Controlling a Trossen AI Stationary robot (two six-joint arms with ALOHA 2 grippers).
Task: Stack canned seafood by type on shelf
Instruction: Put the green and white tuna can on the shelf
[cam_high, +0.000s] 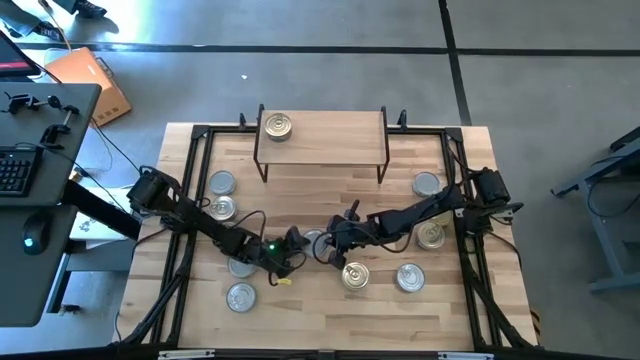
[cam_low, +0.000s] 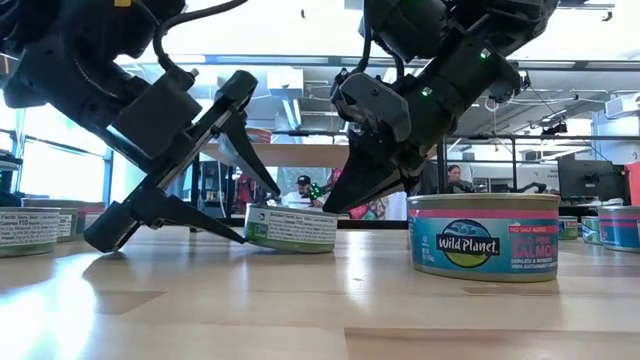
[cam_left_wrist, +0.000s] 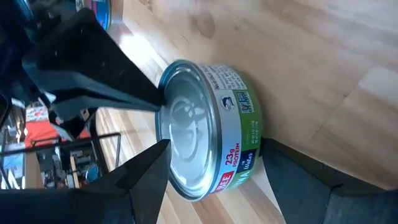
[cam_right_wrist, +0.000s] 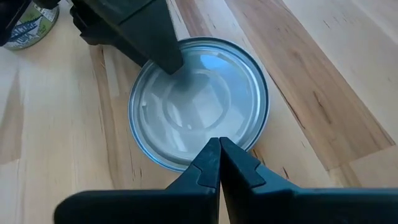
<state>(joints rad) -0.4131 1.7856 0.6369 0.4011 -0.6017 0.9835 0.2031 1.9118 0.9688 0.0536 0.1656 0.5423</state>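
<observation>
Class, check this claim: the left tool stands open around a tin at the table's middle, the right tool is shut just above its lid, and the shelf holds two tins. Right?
Not quite: the high view shows the shelf holding just one tin. The left tool open around the middle tin and the shut right tool stand.

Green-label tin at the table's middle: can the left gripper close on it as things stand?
Probably yes. The left gripper is open, its fingers straddling the green-label tin. But the shut right gripper presses on the tin's lid beside them, so it may crowd the grasp.

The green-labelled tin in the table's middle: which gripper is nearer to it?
Left. The left gripper stands open around the green-labelled tin; the shut right gripper has its tips just over the tin's rim.
</observation>
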